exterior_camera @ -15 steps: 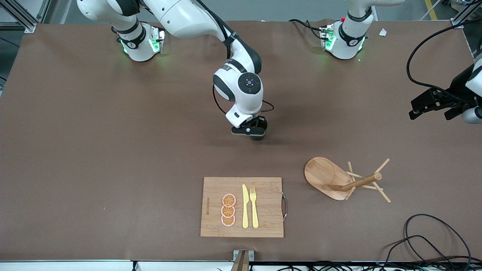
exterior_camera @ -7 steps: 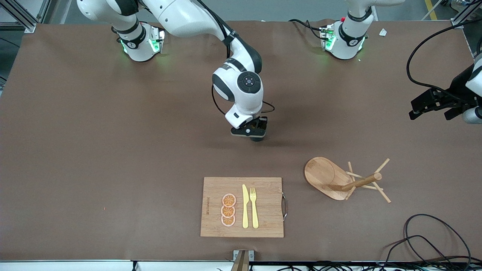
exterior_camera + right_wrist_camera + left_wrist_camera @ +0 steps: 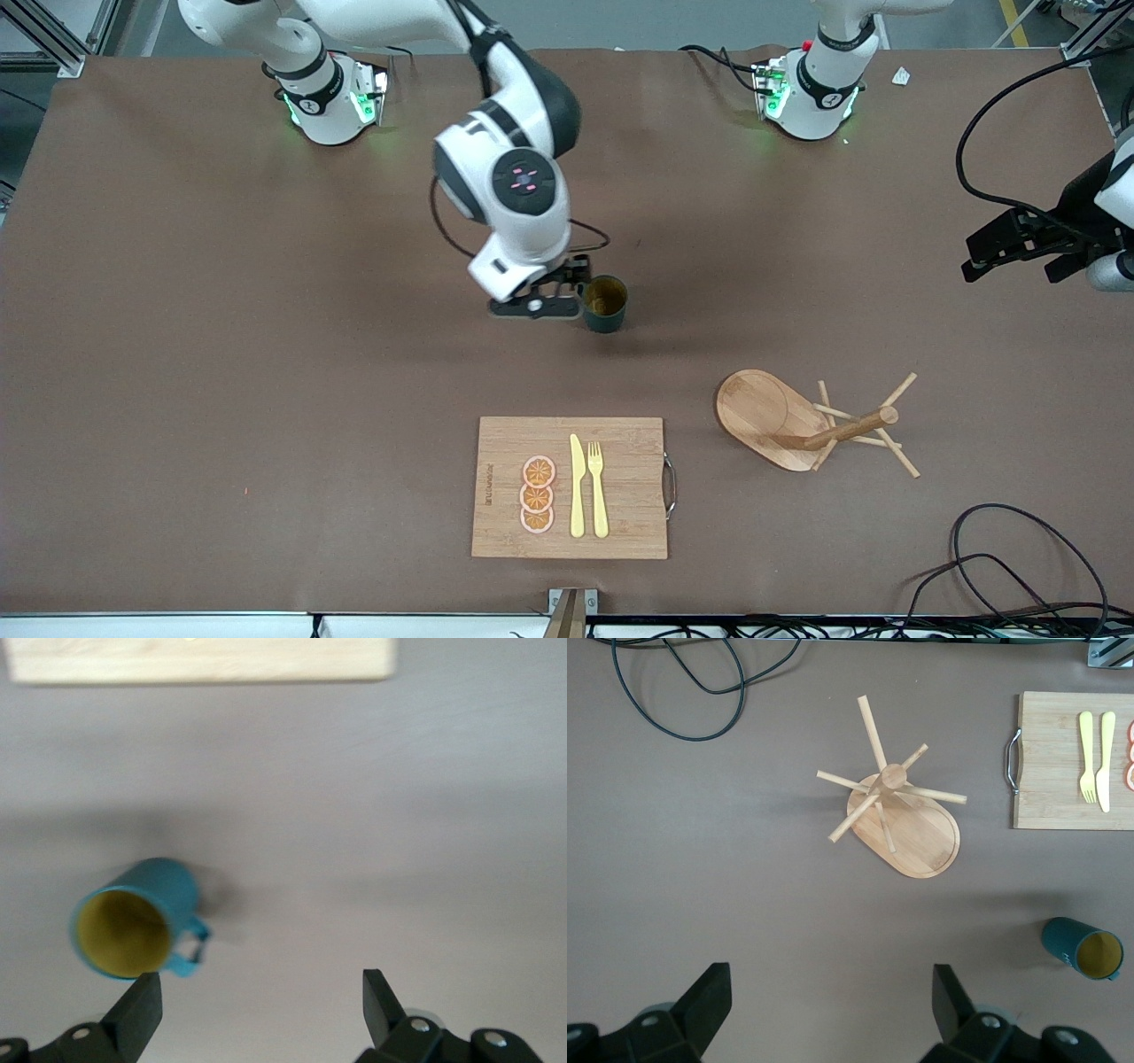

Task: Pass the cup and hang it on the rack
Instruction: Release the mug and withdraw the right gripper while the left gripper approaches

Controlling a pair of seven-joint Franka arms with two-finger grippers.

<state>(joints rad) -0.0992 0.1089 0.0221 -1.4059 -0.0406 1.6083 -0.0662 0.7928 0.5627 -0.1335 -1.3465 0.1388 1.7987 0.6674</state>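
The dark teal cup (image 3: 606, 304) with a mustard-yellow inside stands upright on the brown table near its middle, free of any gripper. My right gripper (image 3: 537, 307) is open and empty just beside the cup, toward the right arm's end. In the right wrist view the cup (image 3: 133, 917) with its small handle sits next to one finger of that gripper (image 3: 261, 1010). The wooden rack (image 3: 764, 414) stands nearer the front camera, toward the left arm's end. My left gripper (image 3: 1019, 255) waits open over that end; its wrist view (image 3: 831, 1005) shows the rack (image 3: 914, 826) and the cup (image 3: 1083, 948).
A bamboo cutting board (image 3: 629, 443) with orange slices, a yellow knife and a yellow fork lies near the table's front edge. Black cables (image 3: 1019, 554) loop on the table at the left arm's end, near the front camera.
My right gripper has let go of the cup and moved toward the right arm's end, uncovering the cup on the table. The left arm has not moved.
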